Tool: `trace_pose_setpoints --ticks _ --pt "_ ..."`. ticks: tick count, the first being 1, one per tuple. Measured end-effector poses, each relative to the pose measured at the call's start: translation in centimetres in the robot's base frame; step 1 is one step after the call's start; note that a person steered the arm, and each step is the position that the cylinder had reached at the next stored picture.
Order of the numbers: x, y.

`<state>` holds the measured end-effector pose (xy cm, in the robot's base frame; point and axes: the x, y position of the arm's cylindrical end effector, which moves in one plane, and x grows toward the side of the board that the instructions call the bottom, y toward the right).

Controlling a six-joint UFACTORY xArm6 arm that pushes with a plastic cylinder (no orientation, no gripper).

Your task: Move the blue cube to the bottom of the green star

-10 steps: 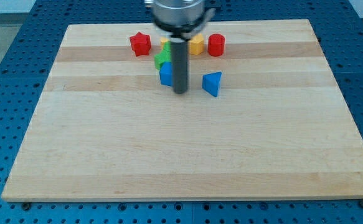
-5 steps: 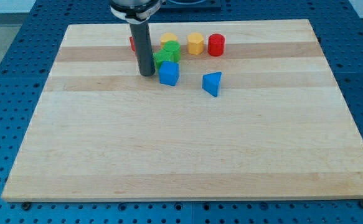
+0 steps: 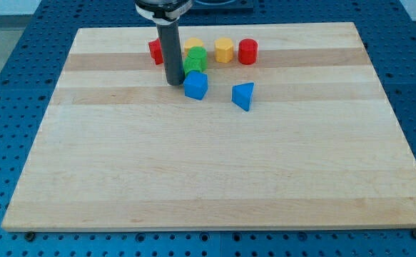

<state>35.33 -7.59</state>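
Note:
The blue cube (image 3: 195,85) sits on the wooden board (image 3: 208,164) near the view's top, just below the green star (image 3: 194,60), touching or nearly touching it. My tip (image 3: 173,83) rests on the board right at the cube's left side and at the star's lower left. The rod hides the star's left edge and the right part of a red block (image 3: 153,50) behind it.
A blue triangular block (image 3: 243,95) lies to the right of the cube. A yellow block (image 3: 193,45) peeks out above the star. Another yellow block (image 3: 224,50) and a red cylinder (image 3: 247,51) stand to the star's right.
My tip went from the cube's right side around to its left, then edged right against it. The blue cube shifted slightly right and down. The green star is now less visible.

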Motion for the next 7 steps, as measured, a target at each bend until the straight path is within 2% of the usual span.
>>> trace_pose_setpoints --ticks 3,4,7 --pt "1.1 1.2" --pt "1.1 -0.1" --pt "-0.4 -0.9"
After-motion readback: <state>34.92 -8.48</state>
